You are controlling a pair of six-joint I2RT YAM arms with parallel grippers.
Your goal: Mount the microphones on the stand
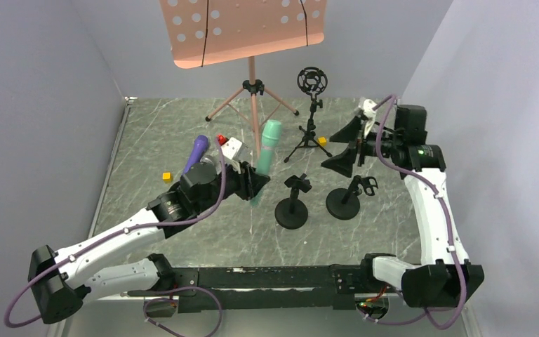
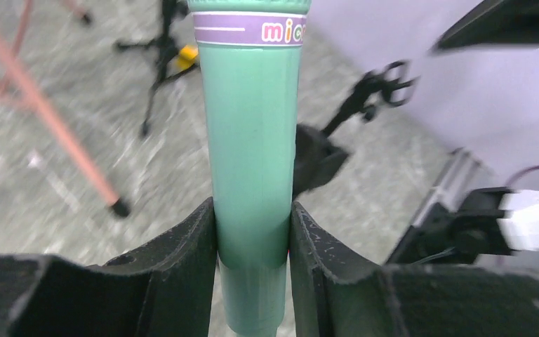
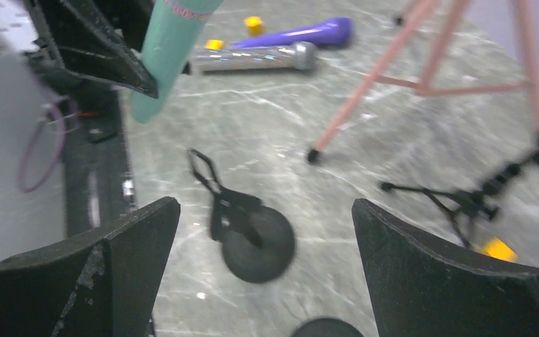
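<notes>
Left of centre, the purple microphone (image 1: pixel 196 151) is seen lying flat. At centre, the green microphone (image 1: pixel 268 151) is clamped near its tail by the left gripper (image 1: pixel 256 184). Just right, the round-based stand (image 1: pixel 291 205) could be toppled if pressed off-centre, since the right gripper (image 1: pixel 347 147) is held spread, bracing nothing.

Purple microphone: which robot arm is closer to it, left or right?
Left. The left tool, gripping the mint green microphone, is close by the purple microphone. The right tool hangs open far off, beyond the round-base stands.
</notes>
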